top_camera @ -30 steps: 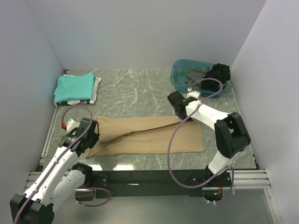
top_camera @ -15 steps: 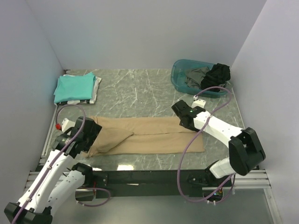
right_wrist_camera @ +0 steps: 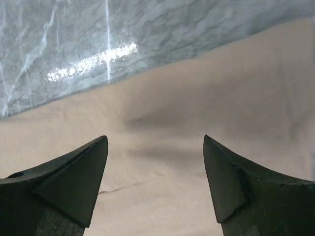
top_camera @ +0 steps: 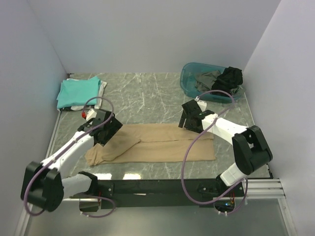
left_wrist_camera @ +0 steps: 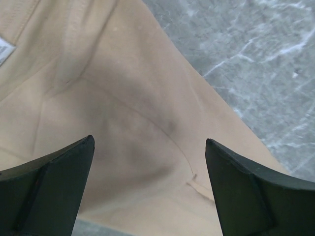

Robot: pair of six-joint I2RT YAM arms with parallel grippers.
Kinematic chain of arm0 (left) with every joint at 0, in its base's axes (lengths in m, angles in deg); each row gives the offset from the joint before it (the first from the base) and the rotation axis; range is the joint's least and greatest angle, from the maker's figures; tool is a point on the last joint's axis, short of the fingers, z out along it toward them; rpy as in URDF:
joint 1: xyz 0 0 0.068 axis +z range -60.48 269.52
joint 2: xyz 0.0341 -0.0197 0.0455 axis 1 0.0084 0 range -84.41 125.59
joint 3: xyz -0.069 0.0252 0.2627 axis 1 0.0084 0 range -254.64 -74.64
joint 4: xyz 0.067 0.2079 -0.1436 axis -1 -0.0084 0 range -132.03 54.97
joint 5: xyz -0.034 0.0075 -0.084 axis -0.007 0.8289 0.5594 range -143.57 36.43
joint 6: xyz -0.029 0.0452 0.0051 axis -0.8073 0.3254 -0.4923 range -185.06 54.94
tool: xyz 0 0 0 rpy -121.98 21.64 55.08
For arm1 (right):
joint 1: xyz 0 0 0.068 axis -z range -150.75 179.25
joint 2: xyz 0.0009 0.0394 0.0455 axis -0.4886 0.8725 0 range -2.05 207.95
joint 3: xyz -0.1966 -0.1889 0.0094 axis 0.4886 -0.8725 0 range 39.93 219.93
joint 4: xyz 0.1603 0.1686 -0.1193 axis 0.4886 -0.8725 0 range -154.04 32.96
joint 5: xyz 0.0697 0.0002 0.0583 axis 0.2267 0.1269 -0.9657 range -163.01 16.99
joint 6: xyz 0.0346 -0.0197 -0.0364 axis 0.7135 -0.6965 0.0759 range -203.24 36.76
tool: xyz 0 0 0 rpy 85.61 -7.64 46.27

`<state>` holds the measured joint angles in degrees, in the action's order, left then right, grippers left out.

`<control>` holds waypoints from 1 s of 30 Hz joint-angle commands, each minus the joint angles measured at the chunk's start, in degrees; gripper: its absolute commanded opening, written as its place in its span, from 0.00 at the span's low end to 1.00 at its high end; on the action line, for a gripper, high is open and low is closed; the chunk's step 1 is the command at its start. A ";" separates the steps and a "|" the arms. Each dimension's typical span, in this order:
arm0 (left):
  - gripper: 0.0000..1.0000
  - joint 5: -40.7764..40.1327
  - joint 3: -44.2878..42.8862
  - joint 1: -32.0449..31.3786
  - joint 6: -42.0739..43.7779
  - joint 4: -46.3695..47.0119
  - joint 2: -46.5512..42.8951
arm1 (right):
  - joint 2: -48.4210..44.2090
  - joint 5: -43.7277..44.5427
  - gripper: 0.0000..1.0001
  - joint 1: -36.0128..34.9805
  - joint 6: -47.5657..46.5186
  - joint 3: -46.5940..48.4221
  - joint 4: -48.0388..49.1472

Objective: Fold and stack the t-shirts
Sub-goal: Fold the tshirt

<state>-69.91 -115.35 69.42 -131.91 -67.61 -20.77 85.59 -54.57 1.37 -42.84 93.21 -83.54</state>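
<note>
At the near edge of the desk (top_camera: 142, 98), around 6 o'clock in the overhead view, we find the tan pants (top_camera: 157, 145) lying flat as a long band running from 9 towards 3 o'clock. It looks folded lengthwise, though its left end spreads loosely and one flap lies slanted across the middle.

Our left gripper (left_wrist_camera: 149, 141) hovers over the band's left end at about 8 o'clock, fingers spread wide with nothing between them. The cloth lies below it, with the small white label (left_wrist_camera: 4, 49) off to one side. Our right gripper (right_wrist_camera: 155, 137) hangs over the far right edge of the band at about 4 o'clock, jaws likewise apart and gripping nothing.

Further back, at 10 o'clock, the teal t-shirt (top_camera: 78, 91) sits folded on top of a white shirt (top_camera: 102, 93), so we judge that part of the stack done. At 2 o'clock the clear blue basin (top_camera: 189, 86) holds a dark grey garment (top_camera: 206, 78) and a black garment (top_camera: 231, 76), both unfolded.

By our reckoning the tan pants want their crosswise folds and a move onto the stack, then the basin's contents follow.
</note>
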 commanded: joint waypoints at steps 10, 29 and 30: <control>0.99 4.12 -3.13 -0.12 5.23 14.29 21.95 | 3.16 -11.65 0.84 2.13 -2.79 -6.86 8.30; 0.99 1.39 -93.81 -7.32 15.96 -2.06 86.81 | -13.11 -29.23 0.87 -18.41 0.47 -18.48 6.28; 0.99 2.18 -96.20 -7.32 15.61 0.39 90.05 | -12.15 -30.29 0.87 -20.09 0.03 -18.12 7.94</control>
<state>-68.64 -203.39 61.57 -117.39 -63.18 61.57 71.77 -77.04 -13.93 -43.67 74.13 -76.35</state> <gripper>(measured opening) 0.994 0.864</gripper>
